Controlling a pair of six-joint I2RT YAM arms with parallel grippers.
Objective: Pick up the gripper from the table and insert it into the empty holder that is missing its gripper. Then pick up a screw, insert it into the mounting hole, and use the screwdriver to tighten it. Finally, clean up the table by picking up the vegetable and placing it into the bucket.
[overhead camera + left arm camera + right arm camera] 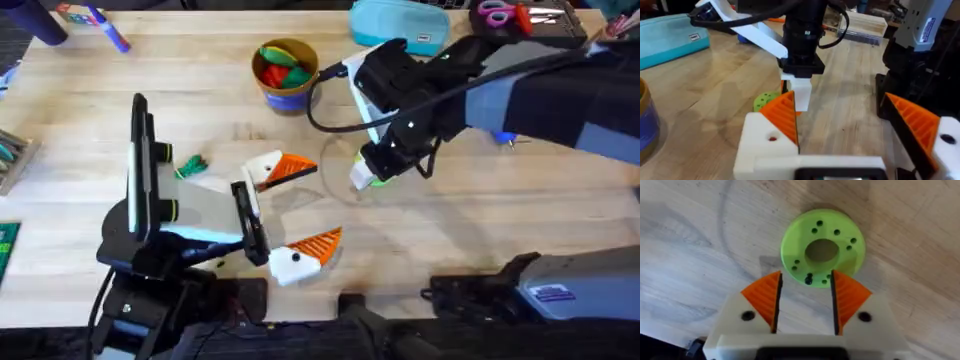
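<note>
A bright-green ring-shaped disc (822, 250) with small holes lies flat on the table (480, 220). My right gripper (805, 280) is open just above it, and the disc's near rim sits between the orange pads (765, 297). The same disc (764, 101) appears beyond my open left gripper (850, 125). From overhead, the right gripper (366, 178) hangs mid-table and the left gripper (290, 210) holds nothing. A small lumpy green vegetable (190, 167) lies beside the left arm. The yellow bucket (286, 72) with a blue band holds toy produce. The loose gripper, holder and screw are out of view.
A teal case (400, 25) lies behind the right arm, with scissors (500, 13) farther right. A blue-purple marker (110, 30) rests at the far left. A small blue item (506, 137) peeks out under the right arm.
</note>
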